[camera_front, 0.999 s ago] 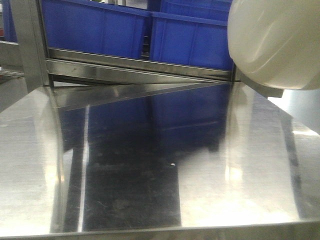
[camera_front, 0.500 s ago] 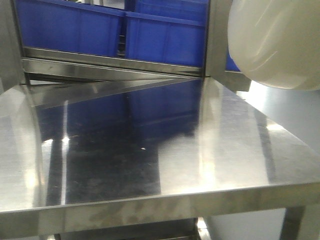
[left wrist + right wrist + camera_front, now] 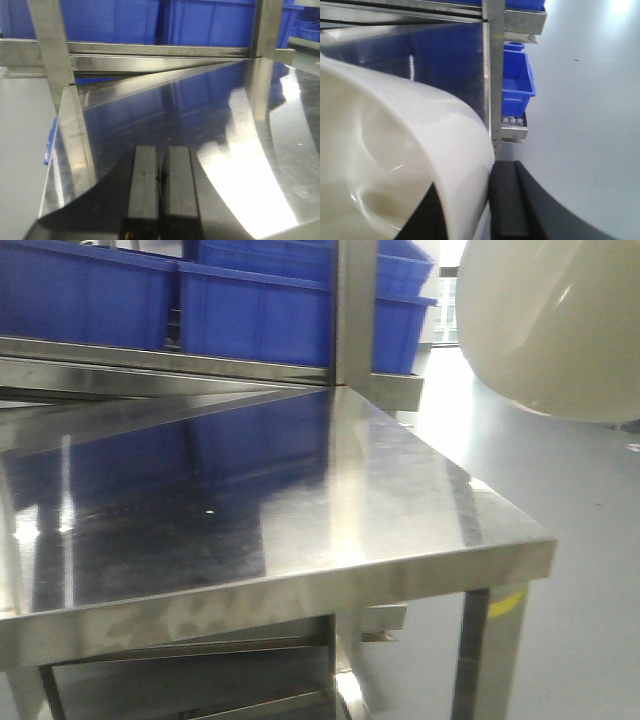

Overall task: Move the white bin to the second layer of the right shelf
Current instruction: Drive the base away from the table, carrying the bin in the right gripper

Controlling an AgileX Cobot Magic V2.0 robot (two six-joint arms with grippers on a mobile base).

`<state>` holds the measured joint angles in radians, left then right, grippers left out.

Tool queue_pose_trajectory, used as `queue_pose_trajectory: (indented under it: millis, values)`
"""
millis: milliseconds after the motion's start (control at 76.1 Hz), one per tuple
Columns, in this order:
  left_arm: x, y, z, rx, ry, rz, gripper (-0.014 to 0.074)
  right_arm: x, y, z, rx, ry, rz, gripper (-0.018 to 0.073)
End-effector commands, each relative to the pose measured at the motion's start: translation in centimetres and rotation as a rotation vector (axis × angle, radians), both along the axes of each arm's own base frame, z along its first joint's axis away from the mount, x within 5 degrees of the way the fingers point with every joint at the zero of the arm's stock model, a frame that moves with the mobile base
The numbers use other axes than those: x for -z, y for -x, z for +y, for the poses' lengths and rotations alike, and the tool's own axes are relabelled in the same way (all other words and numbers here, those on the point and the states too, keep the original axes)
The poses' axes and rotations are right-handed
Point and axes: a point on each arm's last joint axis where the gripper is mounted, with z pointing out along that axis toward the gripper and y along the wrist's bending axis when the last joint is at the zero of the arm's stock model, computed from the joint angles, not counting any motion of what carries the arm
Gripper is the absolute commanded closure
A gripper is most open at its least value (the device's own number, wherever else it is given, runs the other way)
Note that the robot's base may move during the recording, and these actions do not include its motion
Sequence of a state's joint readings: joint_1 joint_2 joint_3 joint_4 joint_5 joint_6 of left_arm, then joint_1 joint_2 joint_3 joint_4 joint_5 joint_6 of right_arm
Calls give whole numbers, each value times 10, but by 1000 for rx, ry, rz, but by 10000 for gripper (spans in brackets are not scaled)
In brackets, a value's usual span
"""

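Observation:
The white bin (image 3: 550, 325) hangs in the air at the top right of the front view, past the steel table's right corner. In the right wrist view its rim (image 3: 410, 150) fills the left side. My right gripper (image 3: 472, 210) is shut on the bin's wall, one black finger inside and one finger (image 3: 507, 200) outside. My left gripper (image 3: 160, 185) is shut and empty, low over the steel tabletop (image 3: 200, 115). A level of white roller tracks shows under a blue crate in the right wrist view.
Blue crates (image 3: 250, 310) stand on a rack level behind the tabletop (image 3: 250, 490). A steel upright (image 3: 355, 310) rises at the table's back right. More blue crates (image 3: 516, 80) sit on a lower level by the upright (image 3: 493, 75). Grey floor (image 3: 580, 590) lies to the right.
The front view has swung right: the table and crates slid left, and the table's right corner, leg and floor came into view. The bin stays at the top right, held.

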<state>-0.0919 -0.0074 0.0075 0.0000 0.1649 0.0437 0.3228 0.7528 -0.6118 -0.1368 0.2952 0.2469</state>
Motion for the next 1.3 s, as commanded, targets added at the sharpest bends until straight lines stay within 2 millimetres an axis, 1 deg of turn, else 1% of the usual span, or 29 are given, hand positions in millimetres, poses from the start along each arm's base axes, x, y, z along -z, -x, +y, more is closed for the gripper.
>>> queue_pose_trajectory:
  millis: [0, 1288]
  values:
    - [4, -1, 0, 6, 11, -64, 512, -20, -2, 0, -8, -34, -135, 504]
    - [4, -1, 0, 6, 11, -64, 512, -20, -2, 0, -8, -34, -135, 504]
